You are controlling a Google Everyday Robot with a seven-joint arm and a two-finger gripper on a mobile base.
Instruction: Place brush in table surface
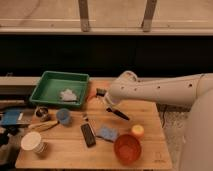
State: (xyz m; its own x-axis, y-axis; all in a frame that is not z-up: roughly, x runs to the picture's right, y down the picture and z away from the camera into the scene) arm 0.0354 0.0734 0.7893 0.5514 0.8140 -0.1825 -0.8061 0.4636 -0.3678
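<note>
My white arm reaches in from the right over the tan wooden table surface. The gripper hangs below the rounded wrist, just right of the green tray, and is shut on the brush. The brush's black stick handle juts out down and to the right from the gripper, low over the tabletop. Its head sticks out up and to the left of the gripper.
A green tray with a white scrap sits at the back left. In front lie a black remote-like bar, blue sponge, orange bowl and yellow ball. A blue cup, white cup and yellowish-handled tool are at the left.
</note>
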